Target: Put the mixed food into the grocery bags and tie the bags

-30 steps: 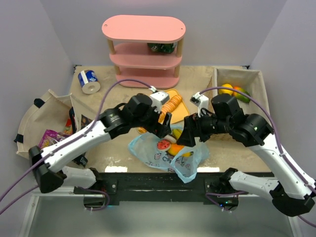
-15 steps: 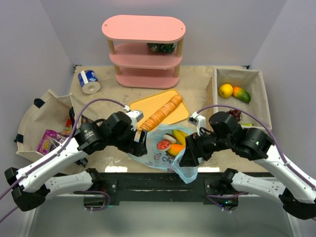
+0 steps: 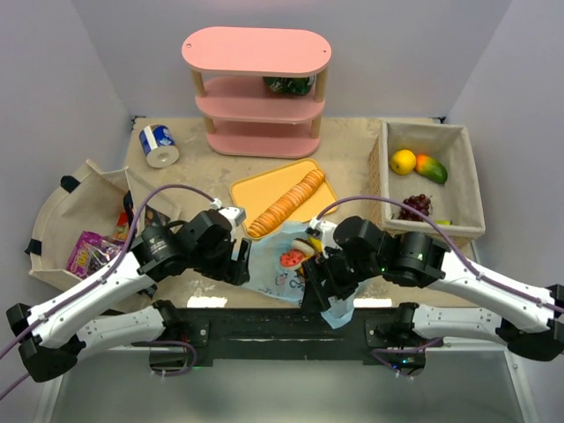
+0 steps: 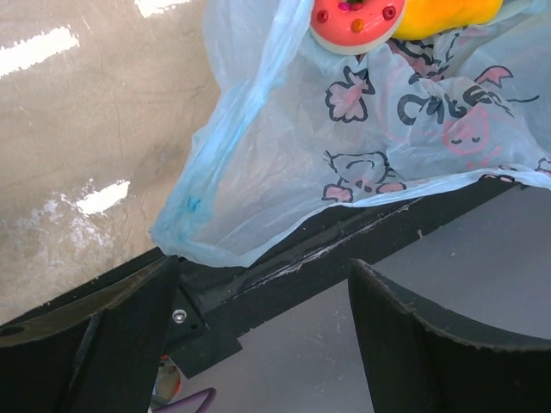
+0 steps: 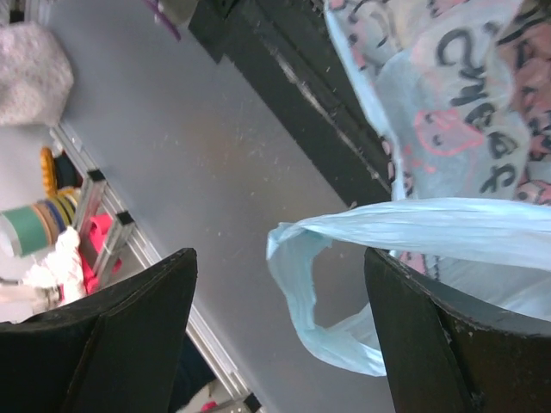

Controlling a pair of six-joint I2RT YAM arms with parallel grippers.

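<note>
A light-blue grocery bag [image 3: 280, 275] with cartoon prints lies at the table's near edge. In it are a red-iced doughnut [image 3: 292, 258] and yellow fruit [image 3: 315, 247]. My left gripper [image 3: 240, 262] is at the bag's left edge. In the left wrist view it [image 4: 263, 292] is open, and the bag's rim [image 4: 258, 232] lies just beyond its fingertips, untouched. My right gripper [image 3: 319, 280] is at the bag's near right corner. In the right wrist view it [image 5: 280, 301] is open, and the bag's loop handle [image 5: 336, 284] hangs between the spread fingers, not clamped.
A sliced loaf on an orange tray [image 3: 249, 188] lies behind the bag. A can [image 3: 159, 145] and a pink shelf [image 3: 257, 88] stand at the back. The wicker basket [image 3: 384, 167] on the right holds fruit. A beige cloth bin [image 3: 66, 207] on the left holds snack packets [image 3: 84, 249].
Both arms have come down and back from over the bag to the table's near edge. The left gripper went to the bag's left rim and the right to its near handle.
</note>
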